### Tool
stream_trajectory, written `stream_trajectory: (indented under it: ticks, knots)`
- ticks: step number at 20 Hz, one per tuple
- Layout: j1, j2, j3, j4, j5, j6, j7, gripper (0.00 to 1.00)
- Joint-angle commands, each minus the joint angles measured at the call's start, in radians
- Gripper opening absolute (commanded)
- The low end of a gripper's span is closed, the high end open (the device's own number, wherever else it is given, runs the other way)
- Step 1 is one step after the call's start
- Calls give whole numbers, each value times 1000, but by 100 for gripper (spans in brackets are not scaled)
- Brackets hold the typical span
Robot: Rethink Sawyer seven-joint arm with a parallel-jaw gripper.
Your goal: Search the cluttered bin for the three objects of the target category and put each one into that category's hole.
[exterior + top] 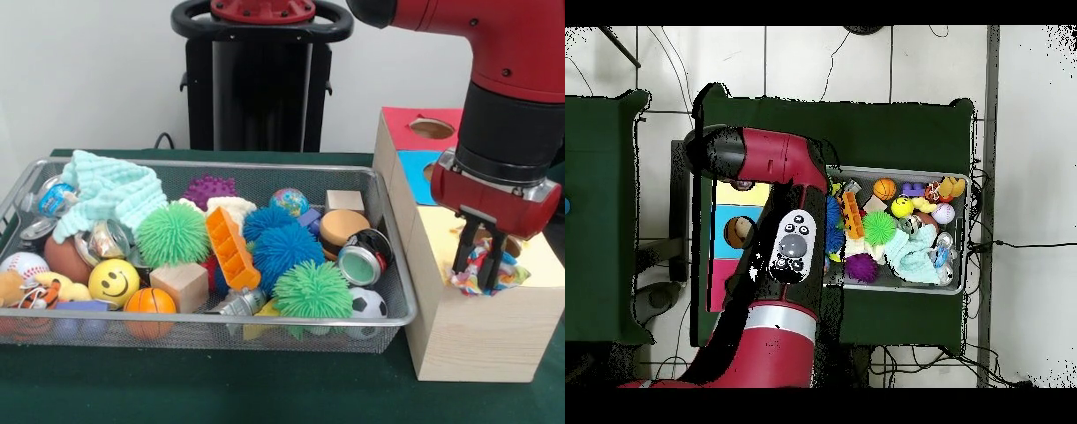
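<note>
Item: my gripper, jaws pinched on spotted cloth, just in front of yellow-surround hole, bench's box end.

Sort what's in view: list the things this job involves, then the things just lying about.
Job:
- spotted cloth, held in the gripper
- yellow-surrounded hole on the wooden box
- wire mesh bin

Lying about:
- mint-green ribbed cloth
- smiley ball
- mini basketball
- green spiky balls
- wooden cube
</note>
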Motion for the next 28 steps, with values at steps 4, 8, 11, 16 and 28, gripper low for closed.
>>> stream_trajectory:
  ticks: [4,8,11,16,28]
  knots:
    - [6,33,46,178,28,73,206,0]
    - [5,29,41,166,30,101,201,0]
    - [6,19,37,160,30,129,197,0]
    - [9,6,29,161,30,156,202,0]
    - [28,-24,27,199,35,179,212,0]
